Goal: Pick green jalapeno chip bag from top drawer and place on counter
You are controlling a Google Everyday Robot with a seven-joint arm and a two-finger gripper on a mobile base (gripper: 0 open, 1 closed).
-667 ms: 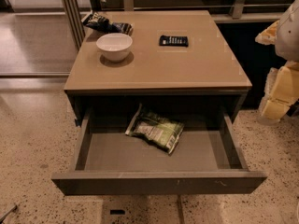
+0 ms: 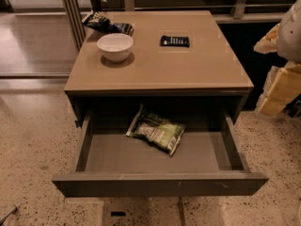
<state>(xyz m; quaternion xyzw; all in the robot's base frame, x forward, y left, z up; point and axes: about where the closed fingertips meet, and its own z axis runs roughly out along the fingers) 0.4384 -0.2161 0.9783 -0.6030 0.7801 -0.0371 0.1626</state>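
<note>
The green jalapeno chip bag is seen in the top drawer; the gripper, state unclear, is seen far right.

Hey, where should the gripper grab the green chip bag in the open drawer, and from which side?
I'd grip the green jalapeno chip bag across its puffy middle, from above and slightly frontward. It lies flat and skewed on the top drawer floor, its far end close under the counter edge. The gripper is off at the right edge of view, right of the counter.
</note>
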